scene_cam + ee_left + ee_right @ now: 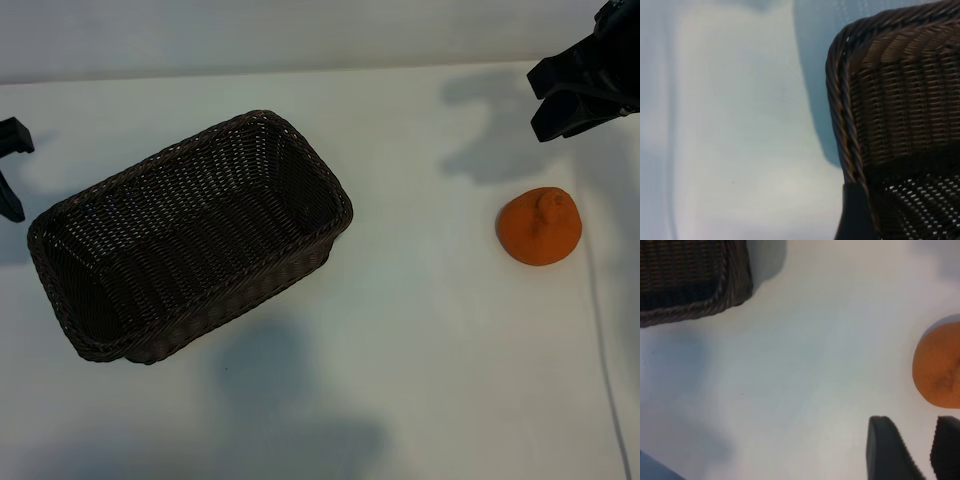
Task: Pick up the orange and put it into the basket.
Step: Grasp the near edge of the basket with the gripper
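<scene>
The orange [540, 226] lies on the white table at the right, its knob upward, with nothing touching it. My right gripper [537, 103] hangs above and behind it near the top right corner, open and empty. In the right wrist view its two dark fingers [885, 450] stand apart, with the orange [940, 370] just beyond them. The dark brown wicker basket [240, 295] sits left of centre, set at an angle, with nothing inside. At the far left edge, close to the basket's end, my left gripper [22, 175] stays open; one finger [855, 215] shows against the braided rim [840, 100].
A corner of the basket [690, 280] shows in the right wrist view, far from the orange. A thin seam [603, 340] runs down the table's right side. Bare white table [430, 330] lies between basket and orange.
</scene>
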